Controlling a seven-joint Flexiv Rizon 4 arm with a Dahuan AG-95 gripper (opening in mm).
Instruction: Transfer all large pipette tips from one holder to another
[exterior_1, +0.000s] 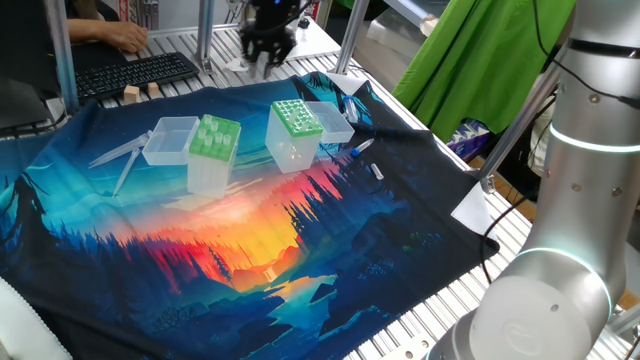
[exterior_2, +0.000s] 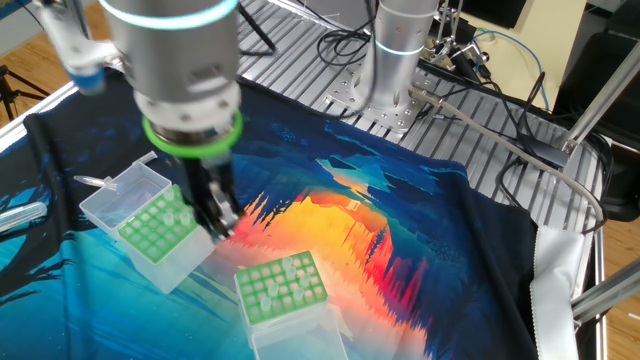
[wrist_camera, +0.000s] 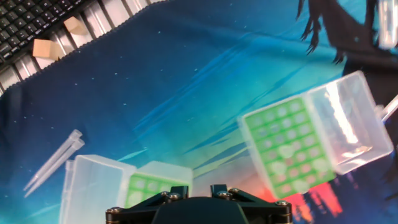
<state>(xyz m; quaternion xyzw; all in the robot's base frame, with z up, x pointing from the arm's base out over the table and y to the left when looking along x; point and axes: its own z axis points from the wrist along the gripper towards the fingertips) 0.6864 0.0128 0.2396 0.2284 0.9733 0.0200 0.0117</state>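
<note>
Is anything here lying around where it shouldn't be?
Yes. Two clear pipette tips lie loose on the cloth beside the open lid of the light-green-topped holder, rather than standing in a hole. More small clear items lie by the dotted-top holder.

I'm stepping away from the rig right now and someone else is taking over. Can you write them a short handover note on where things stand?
Gripper: pointing down beside the light-green-topped holder; open or shut can't be told, and no tip shows between its fingers.
Dotted-grid holder: standing apart, lid open.
Two large pipette tips lie loose on the cloth by the light-green holder's open lid.
Done: unclear; the holders' contents are too blurred to count.
Left: check both holders and move the remaining tips.
</note>
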